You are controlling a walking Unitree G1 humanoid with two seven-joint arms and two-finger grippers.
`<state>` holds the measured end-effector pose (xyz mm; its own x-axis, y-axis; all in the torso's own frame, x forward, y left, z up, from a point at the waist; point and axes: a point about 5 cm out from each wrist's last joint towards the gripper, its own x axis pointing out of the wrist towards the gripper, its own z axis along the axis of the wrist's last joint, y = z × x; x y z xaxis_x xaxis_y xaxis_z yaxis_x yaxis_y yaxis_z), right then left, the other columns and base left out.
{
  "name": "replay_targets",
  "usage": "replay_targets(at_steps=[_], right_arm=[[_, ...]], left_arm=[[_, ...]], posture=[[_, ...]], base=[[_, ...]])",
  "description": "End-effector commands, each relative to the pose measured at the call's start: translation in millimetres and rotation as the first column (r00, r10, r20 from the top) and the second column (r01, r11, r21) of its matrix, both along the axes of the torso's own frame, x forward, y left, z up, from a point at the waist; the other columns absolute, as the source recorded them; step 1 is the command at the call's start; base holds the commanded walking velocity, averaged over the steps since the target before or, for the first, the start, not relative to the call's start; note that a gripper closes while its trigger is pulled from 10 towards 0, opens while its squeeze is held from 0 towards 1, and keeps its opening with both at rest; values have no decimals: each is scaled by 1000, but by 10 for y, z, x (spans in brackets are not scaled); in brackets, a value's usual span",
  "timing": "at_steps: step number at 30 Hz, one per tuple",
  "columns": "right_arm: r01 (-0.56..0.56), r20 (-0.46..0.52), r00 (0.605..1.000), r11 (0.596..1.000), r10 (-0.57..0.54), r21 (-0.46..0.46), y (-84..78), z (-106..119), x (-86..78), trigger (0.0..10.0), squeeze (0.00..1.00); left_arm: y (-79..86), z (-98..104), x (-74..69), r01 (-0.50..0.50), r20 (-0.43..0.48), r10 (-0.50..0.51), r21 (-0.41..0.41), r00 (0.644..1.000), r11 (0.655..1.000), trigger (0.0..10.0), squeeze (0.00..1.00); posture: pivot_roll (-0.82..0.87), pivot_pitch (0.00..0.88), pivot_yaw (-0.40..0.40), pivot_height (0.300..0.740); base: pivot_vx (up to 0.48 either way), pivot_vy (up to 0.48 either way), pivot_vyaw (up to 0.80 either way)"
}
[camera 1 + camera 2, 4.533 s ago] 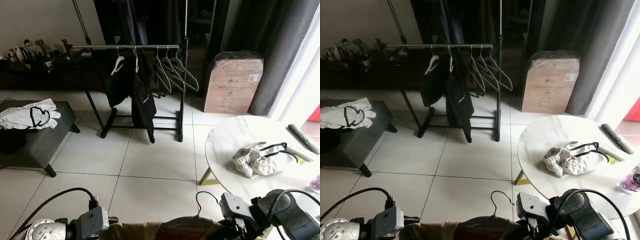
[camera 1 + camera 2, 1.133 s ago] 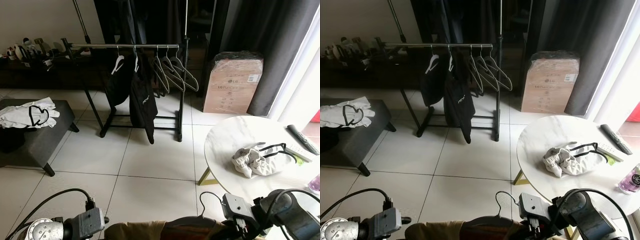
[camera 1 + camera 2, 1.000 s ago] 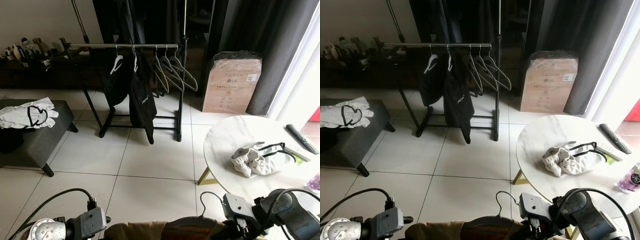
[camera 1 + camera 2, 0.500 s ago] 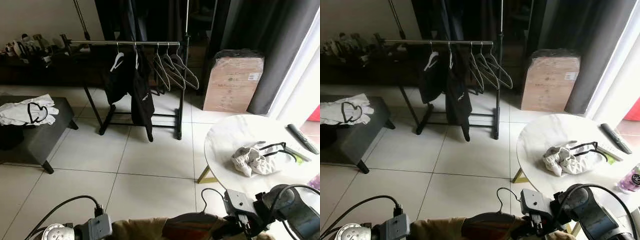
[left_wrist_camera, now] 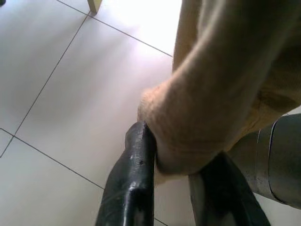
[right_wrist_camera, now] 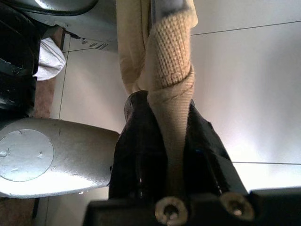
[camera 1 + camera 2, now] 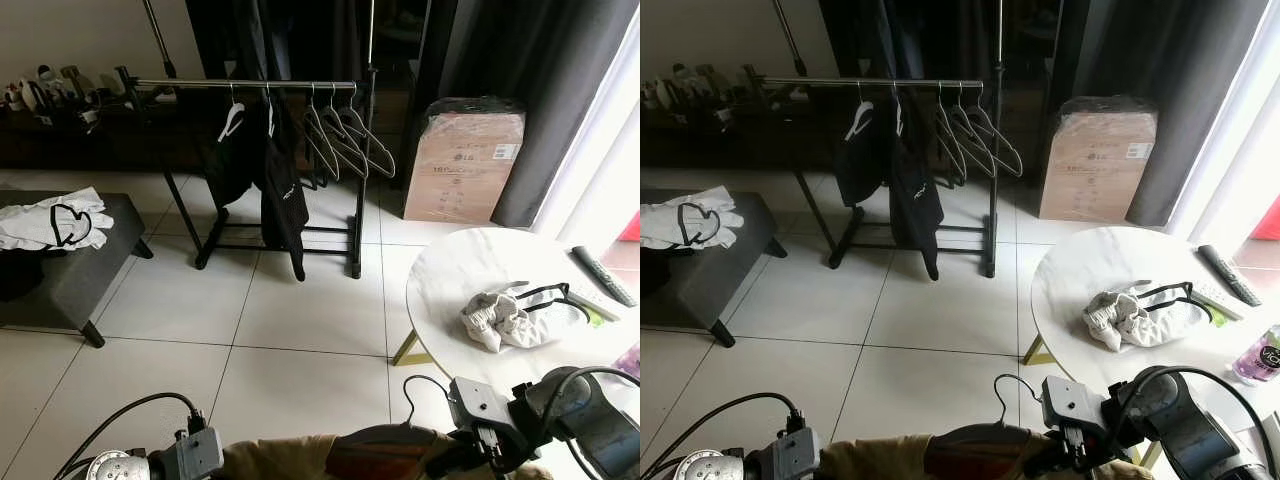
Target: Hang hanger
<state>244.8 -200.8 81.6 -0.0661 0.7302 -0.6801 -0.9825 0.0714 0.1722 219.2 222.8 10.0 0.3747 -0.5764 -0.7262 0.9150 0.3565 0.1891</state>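
A tan knitted garment point(image 7: 330, 455) on a dark hanger hangs between my two arms at the bottom of the eye views, its wire hook point(image 7: 420, 385) sticking up. My left gripper point(image 5: 171, 165) is shut on a fold of the garment. My right gripper point(image 6: 169, 141) is shut on the knitted fabric wrapped over the hanger's shoulder. Across the tiled floor stands the clothes rack point(image 7: 250, 85), with black garments point(image 7: 275, 190) and several bare hangers point(image 7: 350, 140) on its silver rail.
A round white table point(image 7: 450, 280) at the right carries a crumpled white cloth point(image 7: 505, 320) and a remote point(image 7: 600, 272). A cardboard box point(image 7: 465, 160) stands by dark curtains. A dark bench point(image 7: 70, 270) at the left holds a white garment point(image 7: 50, 220).
The whole view has shifted a little and my left arm sits slightly lower in it. Both grippers keep their hold on the tan garment.
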Motion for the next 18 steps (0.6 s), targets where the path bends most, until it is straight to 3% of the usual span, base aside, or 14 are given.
replay_targets(at_steps=[1,18], right_arm=[[-13,42,999,999,11,35,19,114,36,0,0],[-15,17,1000,999,15,38,64,24,-15,0,0]], left_arm=[[25,-23,-17,3,-13,-3,14,1000,1000,0,0],[63,9,-50,-14,10,14,-23,1000,1000,0,0]], posture=[[-90,85,12,740],[-84,71,12,740]], base=[[0,0,0],[0,0,0]])
